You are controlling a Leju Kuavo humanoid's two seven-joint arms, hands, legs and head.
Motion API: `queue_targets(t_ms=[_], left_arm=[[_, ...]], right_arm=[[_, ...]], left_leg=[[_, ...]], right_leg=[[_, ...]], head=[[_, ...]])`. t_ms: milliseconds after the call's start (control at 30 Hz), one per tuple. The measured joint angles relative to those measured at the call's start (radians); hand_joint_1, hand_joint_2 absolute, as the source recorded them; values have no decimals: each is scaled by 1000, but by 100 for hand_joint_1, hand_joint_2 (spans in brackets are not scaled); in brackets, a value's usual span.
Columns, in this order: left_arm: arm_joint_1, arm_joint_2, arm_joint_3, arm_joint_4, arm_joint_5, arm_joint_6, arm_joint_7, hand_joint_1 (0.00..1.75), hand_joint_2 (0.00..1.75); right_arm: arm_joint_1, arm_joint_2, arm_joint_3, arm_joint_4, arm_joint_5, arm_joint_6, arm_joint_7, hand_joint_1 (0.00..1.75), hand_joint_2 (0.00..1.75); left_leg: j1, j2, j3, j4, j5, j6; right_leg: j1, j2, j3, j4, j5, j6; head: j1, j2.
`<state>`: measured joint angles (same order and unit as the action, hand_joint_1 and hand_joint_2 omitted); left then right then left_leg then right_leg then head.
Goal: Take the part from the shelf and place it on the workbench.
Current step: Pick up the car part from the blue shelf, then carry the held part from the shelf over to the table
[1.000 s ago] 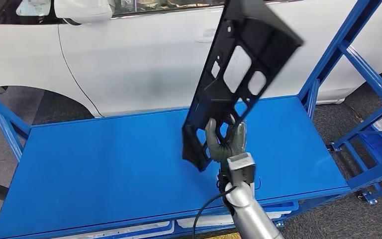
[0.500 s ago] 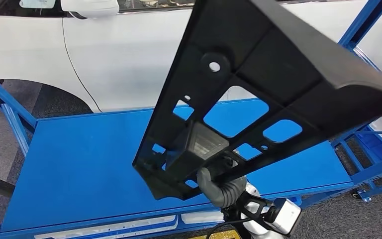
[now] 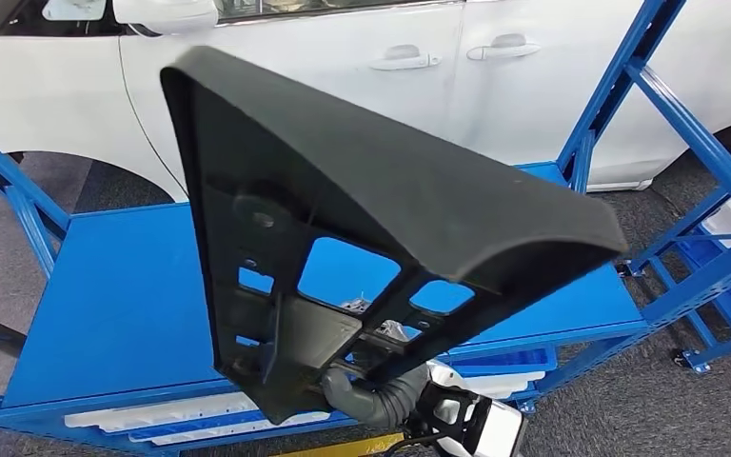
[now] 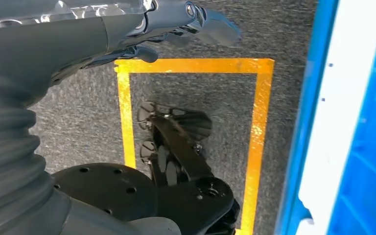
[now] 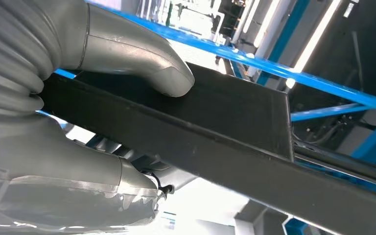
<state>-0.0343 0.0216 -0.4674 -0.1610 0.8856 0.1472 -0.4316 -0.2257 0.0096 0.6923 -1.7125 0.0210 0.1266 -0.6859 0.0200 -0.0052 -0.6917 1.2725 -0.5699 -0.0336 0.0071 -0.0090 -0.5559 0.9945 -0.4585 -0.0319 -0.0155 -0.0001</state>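
The part is a long black plastic panel with several cut-outs. It hangs close to my head camera, above the blue shelf. Its broad end tilts toward me and to the right. My right hand grips its narrow lower end at the front edge of the shelf. In the right wrist view the thumb presses on the panel's flat black edge, with the palm underneath. My left hand hangs at my side over grey carpet, fingers loosely apart and holding nothing.
A white car stands right behind the shelf. Blue shelf uprights and braces rise at the right, and another blue post at the left. White trays lie on the lower level. Yellow floor tape marks the carpet.
The panel has swung from upright to lying over toward the camera, its broad end still high in the view. My right hand has dropped toward the picture's lower edge.
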Motion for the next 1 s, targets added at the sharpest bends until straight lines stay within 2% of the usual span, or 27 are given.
queue_targets(t_ms=[33, 100, 133, 167, 267, 300, 333, 400, 433, 467, 500, 533, 567, 633, 667, 700, 767, 800, 833, 900, 933, 967, 1000], left_arm=[[0, 1, -3, 0, -2, -1, 1, 0, 175], [0, 5, -6, 0, -4, -4, 5, 0, 175], [0, 7, -7, 0, -5, -5, 8, 0, 175], [0, 9, -8, 0, -5, -6, 11, 0, 175], [0, 13, -9, 0, -2, -1, 20, 0, 175], [0, 14, -9, 0, 0, 2, 22, 0, 175], [0, 14, -9, 0, 3, 5, 24, 0, 175], [0, 15, -9, 0, 5, 11, 26, 0, 175], [1, 15, -9, 0, 5, 13, 26, 0, 175], [2, 16, -9, 1, 6, 15, 24, 0, 175], [4, 16, -9, 1, 7, 15, 22, 0, 175], [6, 16, -9, 1, 7, 15, 20, 0, 175], [7, 16, -10, 1, 7, 14, 18, 0, 175], [9, 16, -12, 2, 7, 12, 15, 0, 175], [9, 17, -14, 3, 6, 12, 14, 0, 175], [9, 17, -16, 4, 6, 12, 14, 0, 175], [11, 20, -21, 8, 5, 12, 15, 0, 175], [12, 22, -25, 10, 5, 13, 16, 0, 175], [13, 24, -28, 12, 4, 14, 18, 0, 175], [13, 26, -32, 14, 4, 17, 21, 0, 175], [12, 27, -33, 14, 4, 18, 22, 0, 175], [12, 29, -33, 14, 4, 19, 23, 0, 175], [11, 31, -34, 14, 4, 18, 23, 0, 175]], right_arm=[[-1, 0, 3, 4, -4, 2, 0, 175, 175], [-1, 0, 6, 8, -18, 18, 0, 175, 175], [-1, 0, 6, 8, -27, 30, 0, 175, 175], [0, 0, 6, 9, -37, 45, 0, 175, 175], [4, 0, -1, 9, -63, 97, 0, 175, 175], [5, 0, -6, 9, -70, 113, 0, 175, 175], [7, 0, -11, 10, -76, 127, 0, 175, 175], [12, 0, -21, 10, -82, 144, 0, 175, 175], [17, 0, -27, 10, -84, 150, 0, 175, 175], [23, 0, -33, 10, -84, 154, 0, 175, 175], [28, 0, -39, 9, -84, 156, 0, 175, 175], [32, 0, -44, 8, -82, 158, 0, 175, 175], [35, 0, -48, 5, -81, 159, 0, 175, 175], [40, 1, -54, -3, -77, 160, 0, 175, 175], [43, 1, -58, -7, -76, 161, 0, 175, 175], [46, 2, -61, -11, -76, 161, 0, 175, 175], [53, 4, -67, -16, -77, 166, 0, 175, 175], [55, 7, -69, -17, -78, 171, 0, 175, 175], [57, 10, -70, -19, -80, 178, 0, 175, 175], [60, 16, -72, -20, -84, 192, 0, 175, 175], [62, 18, -74, -20, -85, 198, 0, 175, 175], [64, 19, -76, -20, -88, 204, 0, 175, 175], [66, 20, -80, -20, -90, 208, 0, 175, 175]], left_leg=[[0, 0, 39, -50, 22, 3], [-4, 0, 131, -187, 60, 12], [-6, 0, 157, -230, 72, 16], [-10, 0, 169, -253, 75, 19], [-9, 1, 163, -267, 92, 33], [-6, 3, 157, -272, 101, 41], [-3, 4, 150, -276, 110, 48], [-4, 6, 128, -276, 126, 55], [-4, 6, 116, -275, 134, 54], [-4, 6, 104, -273, 142, 53], [-4, 6, 93, -271, 150, 51], [-3, 6, 82, -268, 157, 48], [-3, 6, 72, -265, 163, 45], [-4, 5, 58, -259, 176, 34], [-5, 5, 55, -259, 183, 28], [-5, 4, 54, -261, 191, 21], [-3, 4, 49, -267, 204, 7], [-1, 3, 42, -260, 191, 2], [0, 3, 30, -234, 157, -1], [2, 3, 2, -125, 48, -6], [2, 3, -9, -58, 5, -8], [2, 3, -11, -5, -12, -10], [2, 3, 0, 20, -5, -10]], right_leg=[[1, 0, -8, 6, 1, 1], [4, 0, -19, 17, 3, 4], [4, -1, -23, 20, 6, 7], [4, -1, -25, 22, 9, 12], [3, 1, -33, 24, 12, 32], [2, 3, -40, 38, -4, 39], [0, 5, -54, 71, -37, 45], [-8, 7, -96, 191, -124, 55], [-12, 7, -113, 254, -156, 60], [-16, 7, -119, 294, -167, 65], [-20, 7, -107, 299, -156, 68], [-23, 7, -76, 263, -129, 69], [-25, 7, -29, 198, -99, 69], [-24, 8, 60, 59, -76, 62], [-21, 9, 84, 17, -77, 56], [-18, 10, 89, 2, -80, 49], [-16, 8, 75, -2, -62, 33], [-17, 7, 64, -5, -50, 24], [-18, 5, 51, -9, -36, 15], [-16, 4, 20, -11, -9, 4], [-13, 3, 5, -9, 2, 2], [-10, 3, -10, -7, 13, 2], [-8, 2, -26, -4, 23, 2]], head=[[0, 0], [0, 0], [0, 0], [0, 0], [1, 0], [2, 0], [3, 0], [5, 0], [5, 0], [5, 0], [5, 0], [5, 0], [5, 0], [4, 0], [5, 0], [6, 0], [11, 0], [10, 0], [9, 0], [6, 0], [5, 0], [6, 0], [5, 0]])
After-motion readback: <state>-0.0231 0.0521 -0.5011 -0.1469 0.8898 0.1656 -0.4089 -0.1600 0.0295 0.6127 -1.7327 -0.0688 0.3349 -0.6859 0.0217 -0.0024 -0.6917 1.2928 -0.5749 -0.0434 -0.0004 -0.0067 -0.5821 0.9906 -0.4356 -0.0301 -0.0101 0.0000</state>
